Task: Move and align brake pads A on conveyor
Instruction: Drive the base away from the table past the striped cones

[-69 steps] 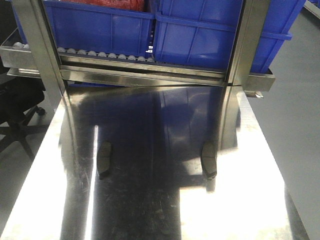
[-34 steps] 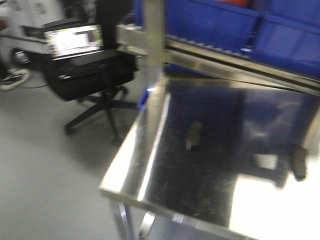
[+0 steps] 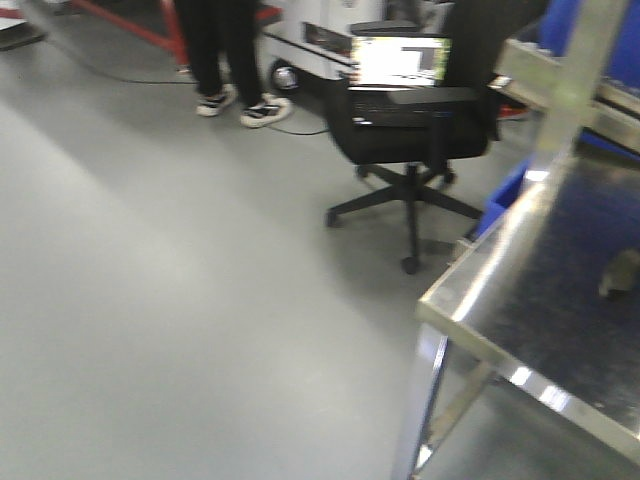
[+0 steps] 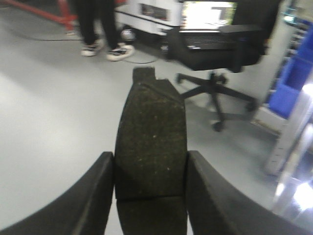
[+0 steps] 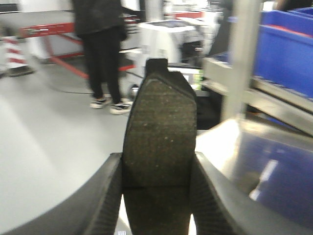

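Note:
In the left wrist view, my left gripper [image 4: 150, 182] is shut on a brake pad A [image 4: 150, 137], a dark grey, gritty, curved pad with a thin groove across it, held out over the grey floor. My right gripper [image 5: 157, 192] is shut on a second brake pad A [image 5: 160, 122] of the same look, beside the steel table's corner. A third, blurred pad [image 3: 622, 272] lies on the steel table [image 3: 500, 330] at the front view's right edge. The conveyor is out of view.
A black office chair [image 3: 415, 135] carrying an open laptop [image 3: 398, 60] stands just left of the table. A person's legs [image 3: 225, 50] are on the grey floor farther back. A steel rack post [image 5: 239, 54] and blue bins [image 5: 288, 54] rise to the right.
The front view has swung left, from facing the steel table and blue bins to the floor and chair. The table has slid to the right edge, with only one pad still showing.

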Controlling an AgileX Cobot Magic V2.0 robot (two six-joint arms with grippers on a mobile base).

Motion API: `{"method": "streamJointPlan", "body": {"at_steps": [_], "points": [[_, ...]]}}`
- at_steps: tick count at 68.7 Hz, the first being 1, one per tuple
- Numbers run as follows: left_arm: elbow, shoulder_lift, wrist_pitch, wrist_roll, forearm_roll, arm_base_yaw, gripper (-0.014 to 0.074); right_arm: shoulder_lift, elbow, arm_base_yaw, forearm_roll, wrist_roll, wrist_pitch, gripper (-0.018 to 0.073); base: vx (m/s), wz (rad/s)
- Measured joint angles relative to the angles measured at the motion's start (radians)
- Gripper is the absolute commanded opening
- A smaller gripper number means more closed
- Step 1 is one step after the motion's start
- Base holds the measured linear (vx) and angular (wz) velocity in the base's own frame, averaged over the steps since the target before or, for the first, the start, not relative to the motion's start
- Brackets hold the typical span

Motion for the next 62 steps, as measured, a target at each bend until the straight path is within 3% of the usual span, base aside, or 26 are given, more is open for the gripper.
{"method": "streamJointPlan", "body": {"at_steps": [62], "points": [[0.0, 0.0, 0.0, 0.0, 0.0, 0.0, -0.0006, 0.0, 0.0, 0.0, 0.0, 0.0, 0.001, -0.0008, -0.13, 0.73]]}}
